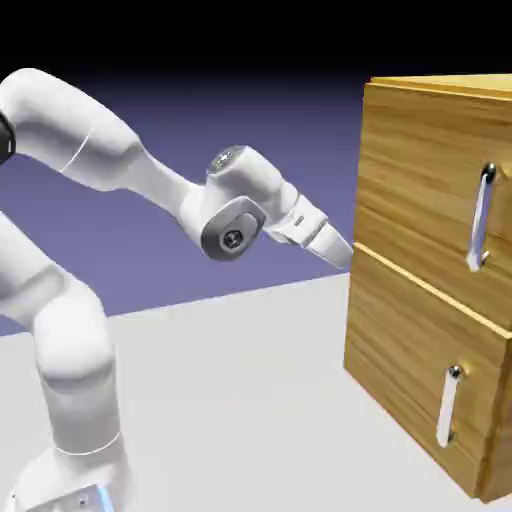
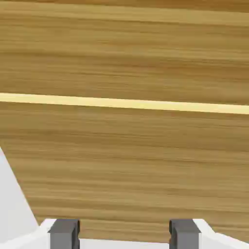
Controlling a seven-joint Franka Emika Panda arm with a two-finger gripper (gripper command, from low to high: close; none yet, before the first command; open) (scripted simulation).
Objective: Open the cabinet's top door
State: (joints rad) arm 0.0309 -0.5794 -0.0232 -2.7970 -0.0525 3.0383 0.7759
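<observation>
One cabinet [image 1: 420, 200] with two stacked panels and two silver handles is seen; the gripper [image 2: 124, 233] jaws are held apart, empty.

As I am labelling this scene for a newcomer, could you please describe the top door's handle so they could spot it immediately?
Find the large wood-grain cabinet at the exterior view's right. Its front has two stacked panels; the top door is the upper one. Its handle is the vertical silver bar there, longer and higher than the lower panel's handle.
</observation>
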